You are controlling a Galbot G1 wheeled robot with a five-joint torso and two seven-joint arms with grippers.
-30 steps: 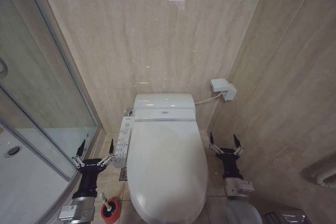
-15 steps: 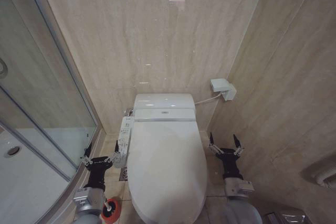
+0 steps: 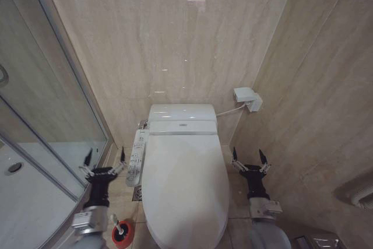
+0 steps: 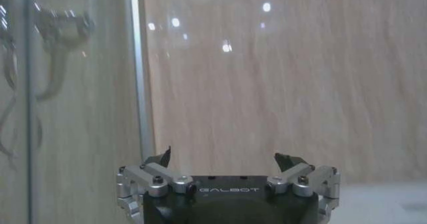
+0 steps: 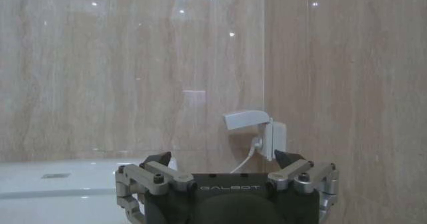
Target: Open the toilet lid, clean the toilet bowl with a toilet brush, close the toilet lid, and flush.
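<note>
The glossy white toilet lid point(image 3: 183, 185) lies shut, hiding the toilet bowl. On the floor left of the toilet, the toilet brush point(image 3: 120, 229) stands in its red holder cup point(image 3: 124, 237), seen from above. My left gripper point(image 3: 105, 155) hovers open just ahead of the holder, between the shower wall and the toilet, holding nothing. In the left wrist view the left gripper point(image 4: 224, 157) faces the tiled wall. My right gripper point(image 3: 247, 155) is open and holding nothing on the toilet's right side, at about the height of the toilet's top. In the right wrist view the right gripper point(image 5: 223, 158) faces the wall socket.
A side control panel point(image 3: 136, 157) juts from the toilet's left edge, close to my left gripper. The curved shower glass point(image 3: 52, 144) bounds the left. A floor drain point(image 3: 137, 193) lies beside the toilet. A wall socket box point(image 3: 247, 98) with a cable is at the back right.
My left gripper swung toward the toilet, then back left and a little farther forward. The right arm, the lid and the brush have not moved.
</note>
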